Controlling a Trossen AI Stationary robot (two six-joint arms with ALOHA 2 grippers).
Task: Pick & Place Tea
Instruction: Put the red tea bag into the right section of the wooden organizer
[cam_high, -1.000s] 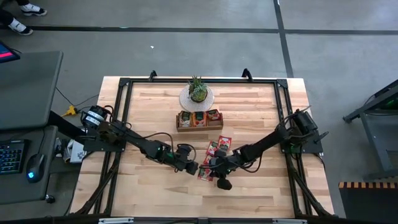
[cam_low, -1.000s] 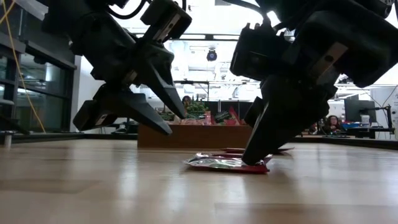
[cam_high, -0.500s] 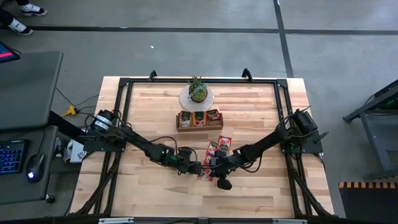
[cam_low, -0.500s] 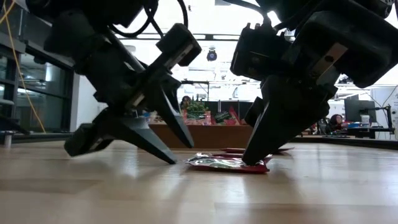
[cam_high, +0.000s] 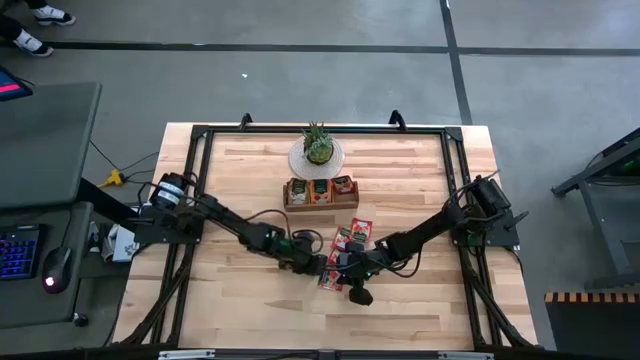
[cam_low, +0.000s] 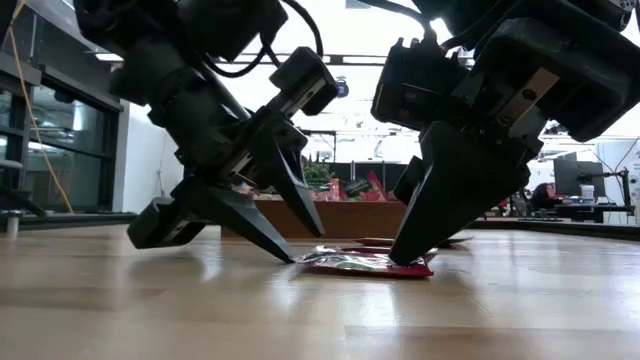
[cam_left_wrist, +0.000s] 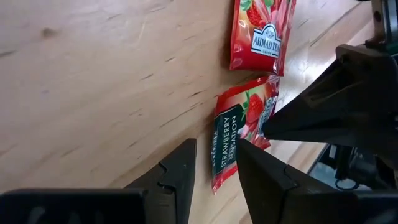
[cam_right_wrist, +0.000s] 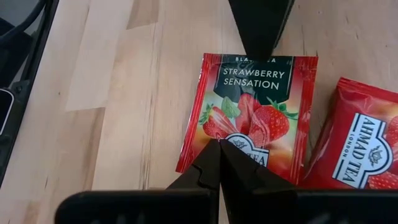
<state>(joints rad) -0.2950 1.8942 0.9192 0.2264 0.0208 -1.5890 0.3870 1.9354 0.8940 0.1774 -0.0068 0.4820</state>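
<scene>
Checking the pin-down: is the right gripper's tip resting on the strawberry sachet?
Yes: the right gripper, fingers shut, presses its tip on the strawberry sachet.

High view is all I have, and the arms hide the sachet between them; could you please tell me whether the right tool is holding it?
Observer: No. The right tool is shut, its tip pressing down on the strawberry sachet, which lies flat on the table.
Operator: Thank you. And the left tool?
Observer: The left tool is open, with the sachet's edge between its fingers, not yet closed on it.
Operator: Is its lower finger under the sachet?
Observer: In the low view that tip touches the table right at the sachet's edge; I cannot tell if it is underneath.
</scene>
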